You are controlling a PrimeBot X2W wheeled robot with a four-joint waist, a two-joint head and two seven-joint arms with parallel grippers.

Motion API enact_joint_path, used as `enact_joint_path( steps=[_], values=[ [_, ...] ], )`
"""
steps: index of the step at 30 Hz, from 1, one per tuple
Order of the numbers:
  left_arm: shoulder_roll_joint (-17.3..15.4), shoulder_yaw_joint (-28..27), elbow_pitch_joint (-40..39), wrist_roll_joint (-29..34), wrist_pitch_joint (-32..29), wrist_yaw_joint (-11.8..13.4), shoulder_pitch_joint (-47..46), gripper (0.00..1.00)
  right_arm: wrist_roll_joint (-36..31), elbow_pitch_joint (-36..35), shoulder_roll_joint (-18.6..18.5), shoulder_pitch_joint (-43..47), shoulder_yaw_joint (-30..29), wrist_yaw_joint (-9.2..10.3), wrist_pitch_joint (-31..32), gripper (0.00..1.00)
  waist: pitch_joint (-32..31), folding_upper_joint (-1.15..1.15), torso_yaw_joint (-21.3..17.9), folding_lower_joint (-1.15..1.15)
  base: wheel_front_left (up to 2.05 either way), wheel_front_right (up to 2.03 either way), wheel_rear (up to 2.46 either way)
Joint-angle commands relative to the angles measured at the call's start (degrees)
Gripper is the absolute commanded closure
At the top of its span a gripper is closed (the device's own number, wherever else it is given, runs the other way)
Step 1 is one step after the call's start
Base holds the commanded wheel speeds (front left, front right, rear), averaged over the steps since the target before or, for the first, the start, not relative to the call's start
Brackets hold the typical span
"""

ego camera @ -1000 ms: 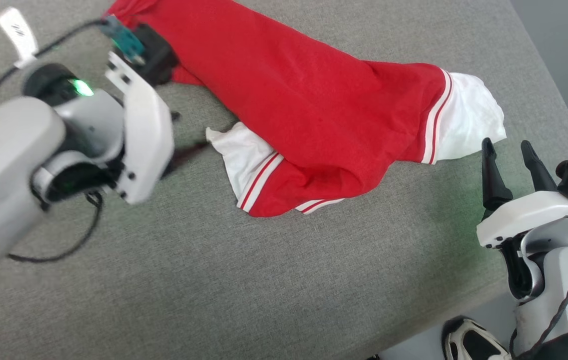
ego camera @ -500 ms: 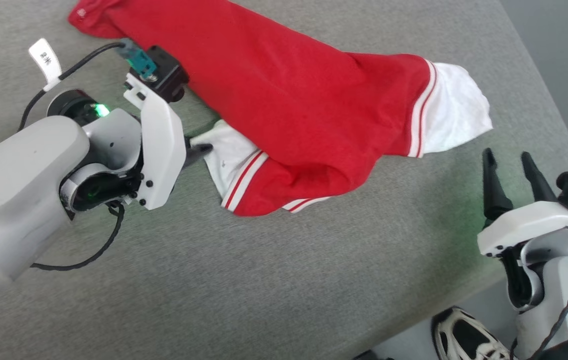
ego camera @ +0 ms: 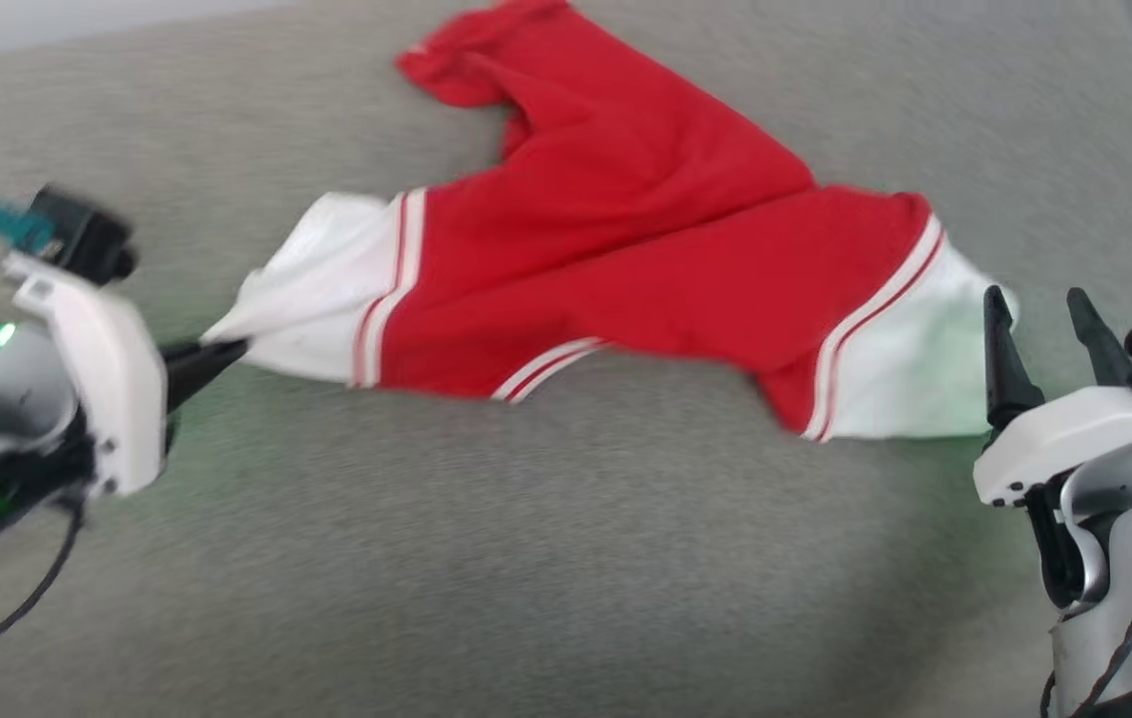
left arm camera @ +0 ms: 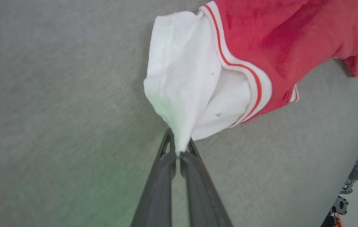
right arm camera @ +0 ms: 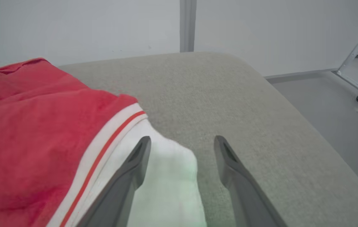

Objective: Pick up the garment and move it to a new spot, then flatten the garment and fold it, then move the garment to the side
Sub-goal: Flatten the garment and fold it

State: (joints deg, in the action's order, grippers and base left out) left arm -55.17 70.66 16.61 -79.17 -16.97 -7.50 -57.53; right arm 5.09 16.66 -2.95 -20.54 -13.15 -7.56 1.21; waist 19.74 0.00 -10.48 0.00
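Left gripper (ego camera: 222, 351) has closed since a second ago, and the white cuff that sat tucked beside the red bulk is now drawn out into a taut point toward the left of the frame. Head camera has shifted too, so part of the change is the view.

- Left jaws: clenched on a corner of the near cuff (left arm camera: 182, 78). Cloth funnels into the fingertips, pinched thin.
- Right gripper (ego camera: 1037, 304): jaws spread wide, holding nothing.
- Garment (ego camera: 625, 269): lies on the grey cushion (ego camera: 526, 558), centre to upper centre of the head view. Long axis runs left to right, spanning from one gripper to the other.
- Key relation: the far cuff (ego camera: 905, 379) lies at the right gripper's fingertips. In the right wrist view its white edge sits under the left finger and reaches partway into the gap. Right arm is clearly the nearer one for that end.
- Judgement: a short forward reach would put that cuff between the open jaws. Whether the cloth is already touched, cannot tell.
- Materials: soft matte red knit, limp, with shallow folds. White panels are thinner and crumpled, edged by narrow red-and-white stripes. Cushion is coarse woven grey with rounded corners.
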Motion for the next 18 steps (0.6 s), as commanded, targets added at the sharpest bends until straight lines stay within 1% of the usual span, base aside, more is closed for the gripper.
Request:
enact_joint_path(
  steps=[1,3,6,9,11,14,15,17,18],
  values=[
    [-0.74,-0.03,0.41,-0.62,0.80,0.21,1.67,1.00,-0.21,-0.92,-0.33,0.67,0.21,0.14,0.83,0.00,-3.10,0.00,4.28,0.00,0.00,0.00,0.00],
    [-1.85,0.26,1.23,-0.99,1.64,0.50,3.71,1.00,-0.37,-2.05,-0.53,0.94,0.82,0.14,1.96,0.00,-3.52,0.00,5.59,0.00,0.00,0.00,0.00],
    [-1.79,0.36,2.34,-1.24,3.27,1.87,5.71,1.00,-0.56,-3.59,-0.97,1.30,1.39,0.14,3.42,0.00,-3.79,0.00,7.04,0.00,0.00,0.00,0.00],
    [-1.54,0.27,4.43,-1.68,4.87,1.90,7.48,1.00,-0.82,-5.03,-1.51,1.73,2.21,0.14,4.55,0.00,-3.95,0.00,7.74,0.00,0.00,0.00,0.00],
    [-0.62,0.27,5.71,-1.31,5.88,1.80,7.86,1.00,-0.94,-5.89,-1.94,2.20,2.52,0.14,5.37,0.00,-4.08,0.00,8.05,0.00,0.00,0.00,0.00],
    [0.95,-0.35,7.27,-2.46,8.00,1.48,8.98,1.00,-1.04,-7.13,-2.56,2.47,3.35,0.14,6.41,0.00,-4.42,0.00,8.24,0.00,0.00,0.00,0.00],
    [1.32,-0.54,7.84,-2.65,8.83,1.41,9.27,0.86,-1.00,-7.65,-2.76,2.60,3.78,0.14,6.84,0.00,-4.55,0.00,8.26,0.00,0.00,0.00,0.00],
    [1.89,-0.86,8.60,-2.40,10.93,1.20,9.84,0.50,-1.02,-8.60,-3.66,3.05,5.17,0.14,7.49,0.00,-4.85,0.00,8.27,0.00,0.00,0.00,0.00],
    [2.17,-1.02,8.98,-2.03,12.35,1.24,10.31,0.28,-0.93,-8.86,-4.24,3.27,6.10,0.14,8.09,0.00,-5.04,0.00,8.23,0.00,0.00,0.00,0.00]
  ],
)
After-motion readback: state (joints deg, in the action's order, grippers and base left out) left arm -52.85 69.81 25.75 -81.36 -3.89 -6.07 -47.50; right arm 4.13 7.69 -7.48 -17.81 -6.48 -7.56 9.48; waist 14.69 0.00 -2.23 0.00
